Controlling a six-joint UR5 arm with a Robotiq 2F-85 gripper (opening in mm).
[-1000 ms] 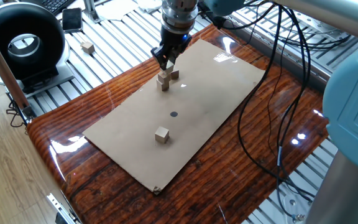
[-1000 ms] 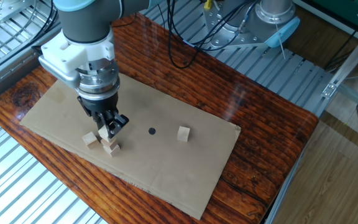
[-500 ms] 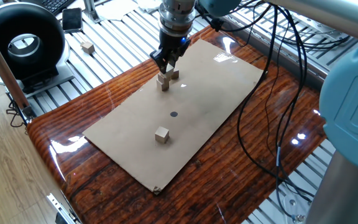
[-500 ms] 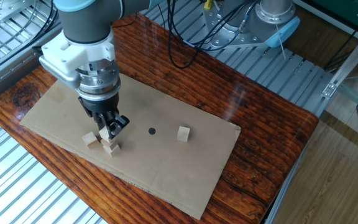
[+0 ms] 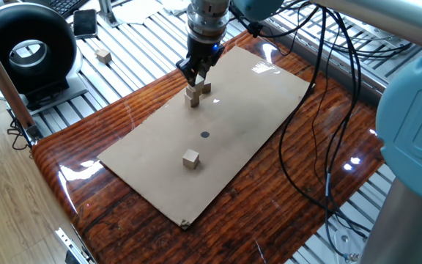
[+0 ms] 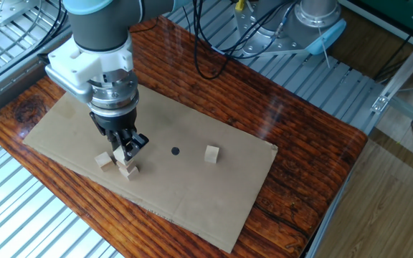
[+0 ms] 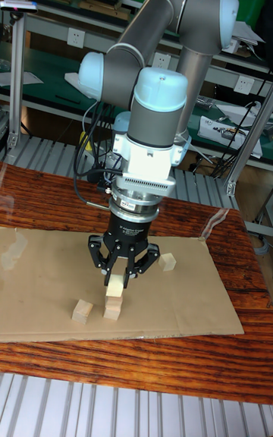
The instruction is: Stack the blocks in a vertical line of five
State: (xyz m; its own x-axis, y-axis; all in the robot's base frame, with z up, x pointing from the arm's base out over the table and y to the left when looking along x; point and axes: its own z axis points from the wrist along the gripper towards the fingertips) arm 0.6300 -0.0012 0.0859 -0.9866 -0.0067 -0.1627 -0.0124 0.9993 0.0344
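My gripper [image 6: 125, 148] hangs straight down over a short stack of tan blocks [image 6: 128, 170] on the cardboard sheet [image 6: 192, 179]. The jaws are closed around the topmost block [image 7: 116, 284], which rests on the one below it. The same stack [image 5: 193, 96] shows under the gripper [image 5: 196, 72] in one fixed view. A loose block [image 6: 104, 159] lies right beside the stack, also seen as the loose block [image 7: 82, 310]. Another single block [image 5: 190, 158] sits well apart, past the black dot [image 5: 204, 135].
A further tan cube [image 5: 103, 55] lies off the table on the metal rails near a black ring-shaped device [image 5: 28, 51]. Black cables [image 5: 321, 110] trail over the table's right side. The cardboard stops short of the glossy wooden table's edges [image 5: 64, 176].
The gripper has held still over the stack. The blocks have not moved.
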